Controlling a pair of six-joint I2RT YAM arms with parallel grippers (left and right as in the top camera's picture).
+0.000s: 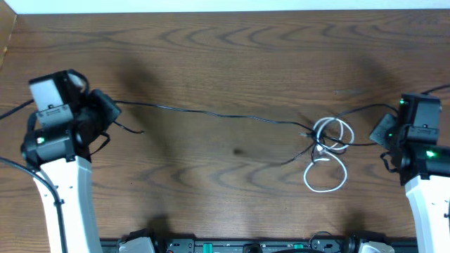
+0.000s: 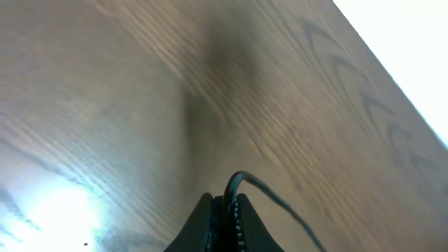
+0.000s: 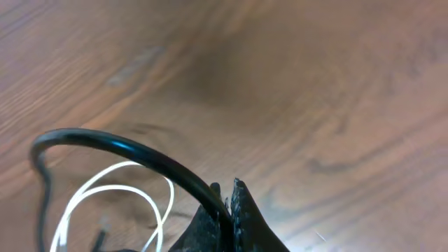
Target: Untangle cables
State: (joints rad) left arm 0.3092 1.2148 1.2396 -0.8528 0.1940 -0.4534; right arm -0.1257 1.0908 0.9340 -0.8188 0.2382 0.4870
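A thin black cable (image 1: 211, 114) stretches across the wooden table from my left gripper (image 1: 107, 107) to a knot at the right. There a white cable (image 1: 327, 169) lies in loops, tangled with black cable (image 1: 344, 144). My left gripper (image 2: 227, 199) is shut on the black cable (image 2: 269, 196). My right gripper (image 1: 385, 130) is at the right of the knot. In the right wrist view it (image 3: 227, 192) is shut on a black cable (image 3: 133, 150), with the white loops (image 3: 112, 192) below.
The table's far edge (image 1: 225, 8) meets a white wall. The arm bases and a black rail (image 1: 239, 246) line the near edge. A short black cable end (image 1: 130, 128) lies beside the left gripper.
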